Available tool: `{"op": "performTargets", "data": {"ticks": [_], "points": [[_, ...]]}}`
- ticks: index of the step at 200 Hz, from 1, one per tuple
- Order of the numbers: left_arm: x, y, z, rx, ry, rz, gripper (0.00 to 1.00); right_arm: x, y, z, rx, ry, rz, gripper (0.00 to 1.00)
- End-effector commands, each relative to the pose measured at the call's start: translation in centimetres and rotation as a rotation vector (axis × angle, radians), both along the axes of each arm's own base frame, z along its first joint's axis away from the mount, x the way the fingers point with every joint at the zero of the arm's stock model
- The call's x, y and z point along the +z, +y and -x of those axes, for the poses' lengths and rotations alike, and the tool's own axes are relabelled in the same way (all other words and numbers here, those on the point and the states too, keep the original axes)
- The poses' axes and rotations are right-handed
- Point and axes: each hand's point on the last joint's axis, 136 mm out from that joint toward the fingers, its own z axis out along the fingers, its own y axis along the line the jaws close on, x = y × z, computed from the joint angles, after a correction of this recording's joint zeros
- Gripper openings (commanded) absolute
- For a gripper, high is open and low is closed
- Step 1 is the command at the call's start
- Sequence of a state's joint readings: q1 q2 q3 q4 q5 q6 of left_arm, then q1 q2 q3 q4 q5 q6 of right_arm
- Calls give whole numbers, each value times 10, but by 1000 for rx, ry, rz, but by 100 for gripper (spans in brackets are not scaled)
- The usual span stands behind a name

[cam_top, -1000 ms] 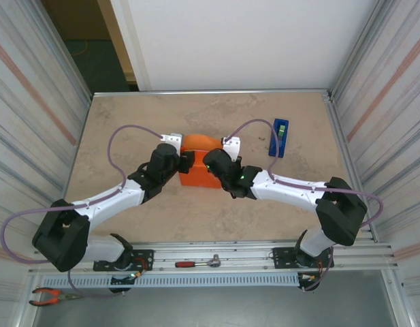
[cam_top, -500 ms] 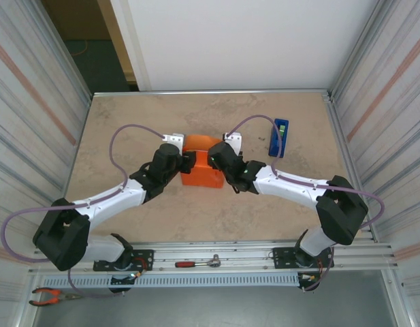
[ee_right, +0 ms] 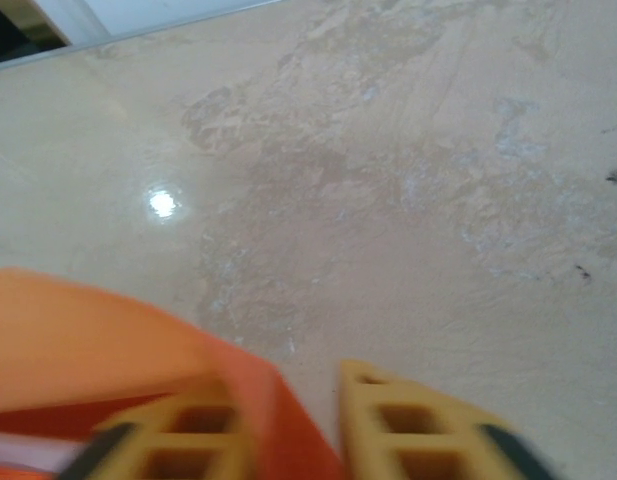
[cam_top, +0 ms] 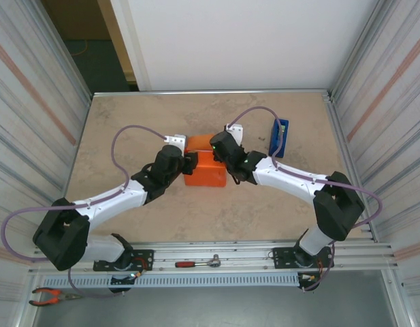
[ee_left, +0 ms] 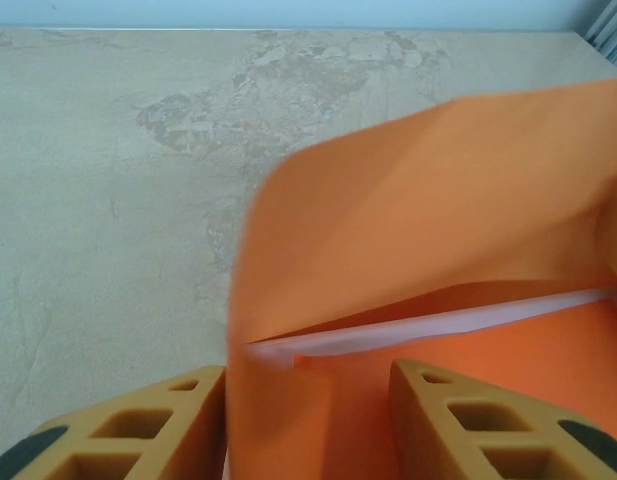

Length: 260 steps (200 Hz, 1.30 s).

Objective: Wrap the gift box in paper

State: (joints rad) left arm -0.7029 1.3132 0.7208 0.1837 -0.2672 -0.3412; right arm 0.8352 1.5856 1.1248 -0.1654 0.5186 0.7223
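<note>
The orange paper (cam_top: 208, 174) is folded into a blocky package at mid-table, and the gift box is hidden inside it. My left gripper (cam_top: 190, 162) sits at the package's left side. In the left wrist view its fingers (ee_left: 488, 425) close on a paper-covered edge (ee_left: 308, 410), and a loose orange flap (ee_left: 438, 200) stands above a pale strip (ee_left: 438, 325). My right gripper (cam_top: 215, 146) is at the package's far right corner. In the blurred right wrist view its jaws (ee_right: 288, 405) are opening around an orange paper corner (ee_right: 88, 330).
A blue tape dispenser (cam_top: 280, 136) stands at the right, just behind the right forearm. A ratchet (cam_top: 199, 262) and pliers (cam_top: 50, 295) lie off the table at the near rail. Corrugated walls close in both sides.
My right gripper has moved from the package's near right side to its far corner and is now opening around the paper there. The left gripper has barely shifted.
</note>
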Motion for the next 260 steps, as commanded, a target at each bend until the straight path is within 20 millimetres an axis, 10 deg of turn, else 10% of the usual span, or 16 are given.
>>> {"op": "performTargets", "data": {"ticks": [1,10,31,58,130,215,260], "points": [[-8,0,2,12,35,-27,46,10,3,-8,12,-9,6,0],[-7,-1,2,13,32,-28,45,11,3,-7,14,-7,7,5],[-8,-2,2,14,35,-35,45,17,-2,-3,5,-12,-7,64],[-8,-1,1,19,33,-42,45,23,-16,7,-31,-16,-32,82],[2,2,0,28,7,-50,45,-7,-16,33,-44,28,-49,86],[75,22,-2,-78,-16,96,54,-48,-33,46,-124,114,39,82],[61,16,6,-127,3,119,52,-55,-35,51,-134,123,38,82]]}}
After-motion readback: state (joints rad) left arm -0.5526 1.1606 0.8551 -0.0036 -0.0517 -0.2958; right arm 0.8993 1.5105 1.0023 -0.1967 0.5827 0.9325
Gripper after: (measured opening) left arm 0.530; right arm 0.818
